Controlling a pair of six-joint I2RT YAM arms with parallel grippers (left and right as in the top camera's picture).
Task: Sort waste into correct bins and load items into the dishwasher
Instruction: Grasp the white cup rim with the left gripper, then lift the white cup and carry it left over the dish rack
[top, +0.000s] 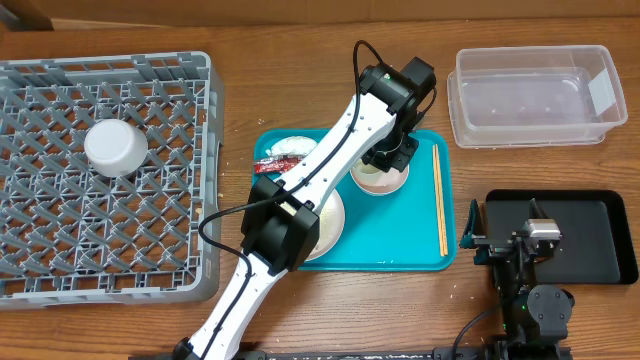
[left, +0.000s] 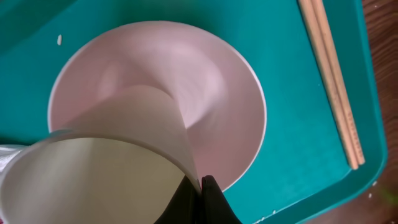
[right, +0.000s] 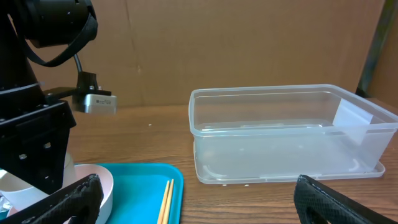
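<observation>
- Gripping white cup (left: 93, 180) by its rim with left gripper (left: 202, 186), fingers pinched tight, inside small pink bowl (left: 205, 81) toward back right of teal tray (left: 283, 134).
- Along tray's right edge: wooden chopsticks (left: 333, 81).
- Spread wide, holding nothing, over black tray's (top: 600, 240) left edge: right gripper (right: 198, 186).

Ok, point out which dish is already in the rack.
The white cup, alone on the grey rack's lattice floor. The plate and small bowls are all over at the teal tray.
</observation>
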